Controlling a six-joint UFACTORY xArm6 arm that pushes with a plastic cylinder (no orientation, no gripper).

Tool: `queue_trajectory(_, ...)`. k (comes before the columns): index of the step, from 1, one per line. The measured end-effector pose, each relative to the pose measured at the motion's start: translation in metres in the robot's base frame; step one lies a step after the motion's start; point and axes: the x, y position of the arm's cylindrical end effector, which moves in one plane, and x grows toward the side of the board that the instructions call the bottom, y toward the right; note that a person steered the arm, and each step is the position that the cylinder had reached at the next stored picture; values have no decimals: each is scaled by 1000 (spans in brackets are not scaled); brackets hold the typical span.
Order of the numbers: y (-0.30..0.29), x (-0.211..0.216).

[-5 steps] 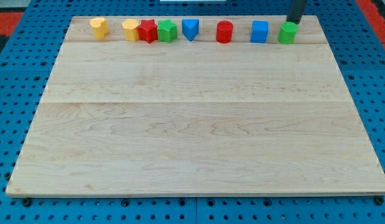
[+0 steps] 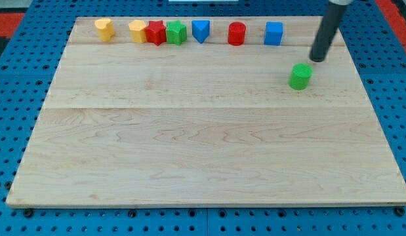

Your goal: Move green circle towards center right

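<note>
Green circle (image 2: pixel 300 76): on wooden board (image 2: pixel 189 144), upper right, clear of the top row.
Our tip (image 2: pixel 317 59): rod only, holds nothing; near the circle at its 1 o'clock, prob. not touching.
Handling: looks light, rigid, slides easily; round side may slip off-line.
Contact pt: we'd push its 12 o'clock face.

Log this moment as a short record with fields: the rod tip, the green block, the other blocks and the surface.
tip: my tip, just above and to the right of the target in the view, small gap
target: green round block, upright, right part of board, below the top row
top row: yellow heart-like block, yellow block, red block, green block, blue block, red cylinder, blue cube
surface: pale wooden board
</note>
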Motion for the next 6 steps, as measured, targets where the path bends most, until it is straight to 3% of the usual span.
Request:
queue_trajectory(1, -50, 7)
queue_trajectory(2, -30, 40)
queue_trajectory(4, -15, 43)
queue_trajectory(6, 76, -43)
